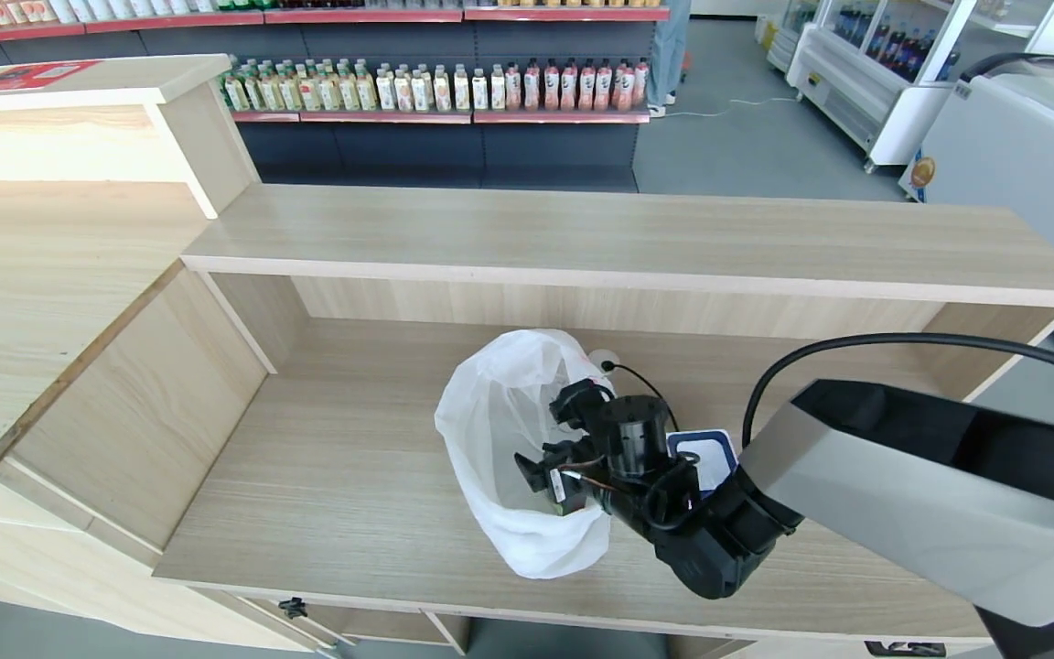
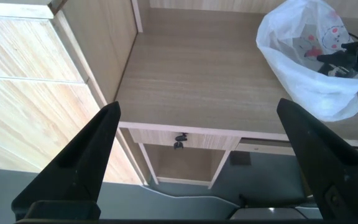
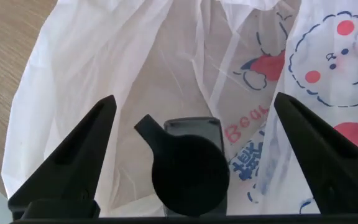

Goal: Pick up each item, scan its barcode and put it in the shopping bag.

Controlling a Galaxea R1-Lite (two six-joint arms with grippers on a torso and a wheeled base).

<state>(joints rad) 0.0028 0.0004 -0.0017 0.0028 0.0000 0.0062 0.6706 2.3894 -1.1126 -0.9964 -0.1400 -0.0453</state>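
The right gripper (image 1: pixel 553 437) is held over the white shopping bag (image 1: pixel 490 412) on the tabletop (image 1: pixel 335 476), fingers spread — a dark item (image 3: pixel 188 168) is seen lying inside. The left gripper (image 2: pixel 199 106) is held well aside, fingers spread, empty. This deposit is judged done.

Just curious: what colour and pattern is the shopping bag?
The shopping bag is white with red-and-blue cartoon print; best in right wrist view.

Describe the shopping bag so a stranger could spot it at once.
Start at the low wooden counter below the raised ledge. Near the middle of it, toward its front edge, stands the shopping bag, mouth open upward. It is the only white, crinkled plastic thing there, printed with a red-cheeked cartoon.
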